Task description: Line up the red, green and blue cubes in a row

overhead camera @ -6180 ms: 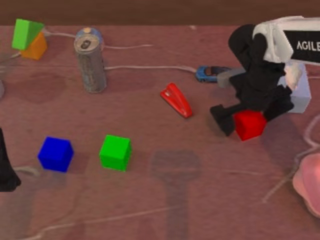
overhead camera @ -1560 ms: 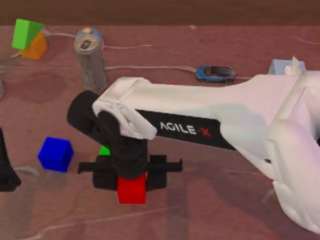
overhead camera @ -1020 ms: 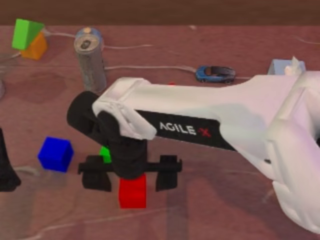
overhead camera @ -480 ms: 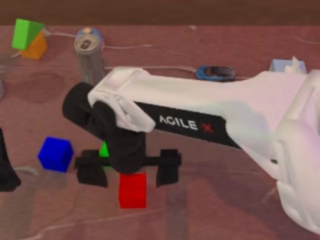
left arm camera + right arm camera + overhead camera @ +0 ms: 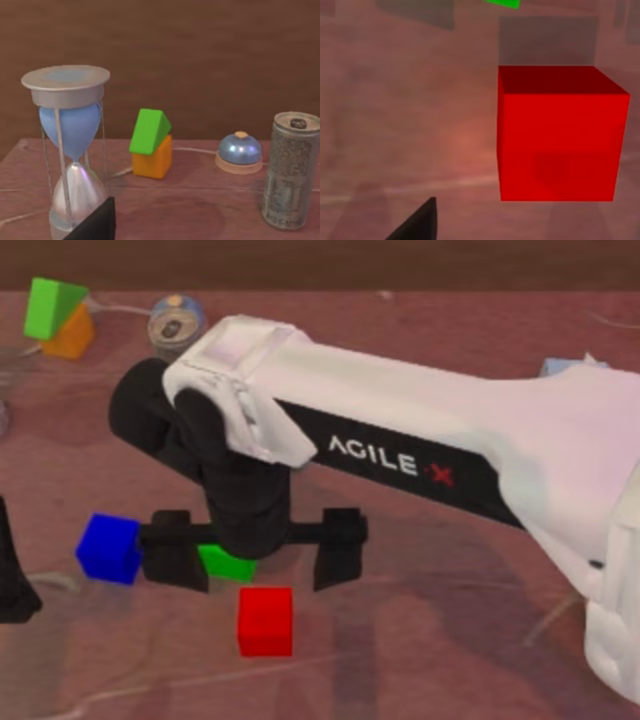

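Reaching across from the right edge of the top view, the right arm [image 5: 420,455] is seen with the right gripper [image 5: 255,552] spread wide at lower left of centre, nothing between its two black fingers [image 5: 338,545]. Just below that gripper, the red cube [image 5: 265,620] is set on the table [image 5: 450,640], clear of both fingers; in the right wrist view the same cube [image 5: 560,135] fills the right half of the frame, resting flat on the wood. The green cube [image 5: 228,562] is partly covered by the gripper's body and lies just above and to the left of the red one, near it but not touching as far as can be seen; only a sliver of it [image 5: 502,3] is shown at the top edge of the right wrist view. The blue cube [image 5: 108,547] sits further left, beside the gripper's left finger. The left gripper [image 5: 12,575] is parked at the left edge; whether it is open cannot be told. At upper left a green wedge [image 5: 50,305] rests on an orange block [image 5: 72,335], with a drink can [image 5: 172,322] near it. In the left wrist view an hourglass [image 5: 72,150] and a small bell [image 5: 240,152] are also shown.
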